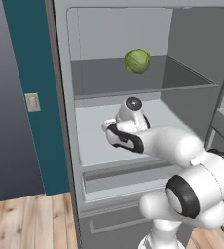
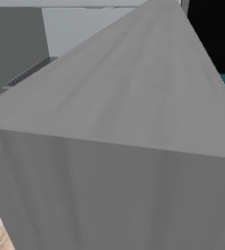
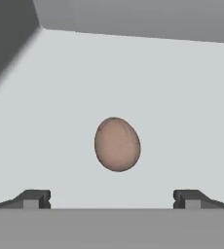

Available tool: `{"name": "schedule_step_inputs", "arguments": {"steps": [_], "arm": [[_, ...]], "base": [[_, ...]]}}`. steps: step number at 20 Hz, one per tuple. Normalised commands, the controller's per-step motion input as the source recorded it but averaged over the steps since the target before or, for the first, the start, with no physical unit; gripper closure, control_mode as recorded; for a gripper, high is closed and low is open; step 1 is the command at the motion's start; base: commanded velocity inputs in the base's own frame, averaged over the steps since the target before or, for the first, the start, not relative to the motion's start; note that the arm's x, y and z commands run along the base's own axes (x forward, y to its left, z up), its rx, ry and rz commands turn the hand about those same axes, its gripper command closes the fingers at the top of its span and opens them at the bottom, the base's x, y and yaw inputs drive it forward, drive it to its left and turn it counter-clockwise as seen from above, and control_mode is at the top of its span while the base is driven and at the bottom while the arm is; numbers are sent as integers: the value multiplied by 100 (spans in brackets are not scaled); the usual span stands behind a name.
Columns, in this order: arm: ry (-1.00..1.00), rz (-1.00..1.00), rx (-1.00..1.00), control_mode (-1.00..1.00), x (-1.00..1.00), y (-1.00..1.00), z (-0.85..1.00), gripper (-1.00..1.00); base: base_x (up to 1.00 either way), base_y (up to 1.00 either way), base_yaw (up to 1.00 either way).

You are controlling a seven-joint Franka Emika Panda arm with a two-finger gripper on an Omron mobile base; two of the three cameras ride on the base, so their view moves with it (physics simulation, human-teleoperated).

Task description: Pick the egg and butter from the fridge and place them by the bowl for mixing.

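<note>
On the left of the left base view, a teal wall panel (image 1: 28,73) is running down beside the fridge (image 1: 60,97), whose door is standing open so the shelves are lying within reach. Moving right, a green cabbage (image 1: 137,61) is sitting on the upper shelf (image 1: 182,80), well apart from the arm, which is reaching in over the pale lower shelf (image 1: 92,141) beneath it. The gripper itself is pointing away from that camera, so its jaws are showing best from the hand.

In the hand view, the left fingertip (image 3: 33,198) is rising at the lower left, the egg (image 3: 117,144) is lying on the pale shelf floor ahead and roughly midway between the tips, and the right fingertip (image 3: 189,198) is rising at the lower right. The gripper (image 3: 111,199) is standing spread to its widest and gripping nothing; the egg is lying apart from both tips. That wide spread seems chosen so the jaws can pass either side of the egg.

Open shelf is lying all around the egg, while the fridge's side wall is closing in at the upper left and the back wall is crossing the top. The butter and bowl are not identifiable here. In the right base view, a broad grey panel, probably the fridge door (image 2: 114,146), is standing close to the camera
</note>
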Motion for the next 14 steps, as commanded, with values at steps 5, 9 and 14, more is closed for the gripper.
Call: {"name": "schedule_step_inputs", "arguments": {"steps": [5, 9, 14], "arm": [[0, 0, -7, -100, 28, 0, -14, -100], [0, 0, 0, -100, 34, 1, -15, -100], [0, 0, 0, -100, 18, 6, -18, -100]], "base": [[0, 0, 0], [0, 0, 0], [0, 0, 0]]}}
